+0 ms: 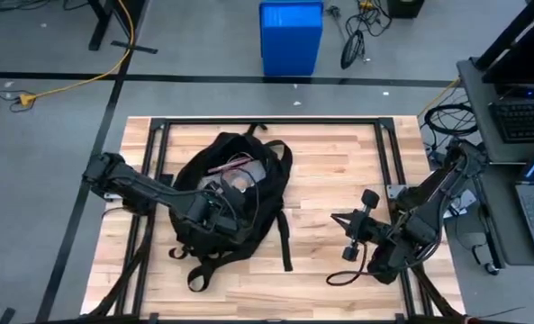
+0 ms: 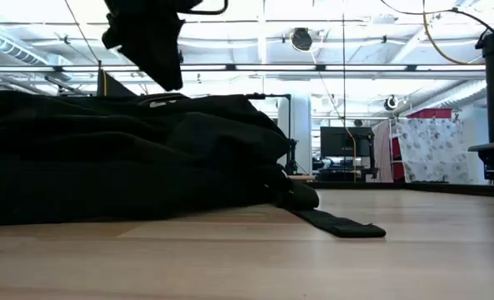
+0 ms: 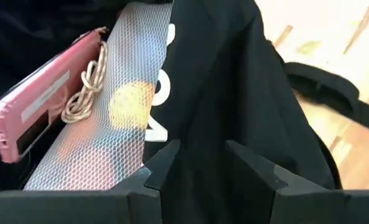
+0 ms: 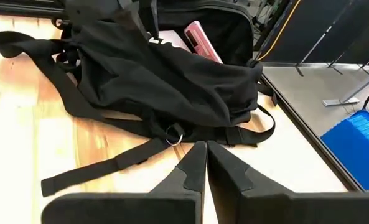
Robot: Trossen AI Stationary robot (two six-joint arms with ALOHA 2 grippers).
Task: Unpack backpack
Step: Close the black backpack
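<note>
Left gripper [image 1: 220, 203] over the open backpack [image 1: 248, 193]; right gripper [image 1: 352, 236] parked apart.

The backpack lies on the left half of the desk [image 1: 330, 171], its straps trailing toward the near edge. The left jaws hang apart just above the black fabric at the opening, gripping nothing; beside them show a pink case [image 3: 38, 106] with a beige braided cord and a mesh pouch [image 3: 116, 118]. The right jaws are nearly closed, empty, over bare wood.
</note>
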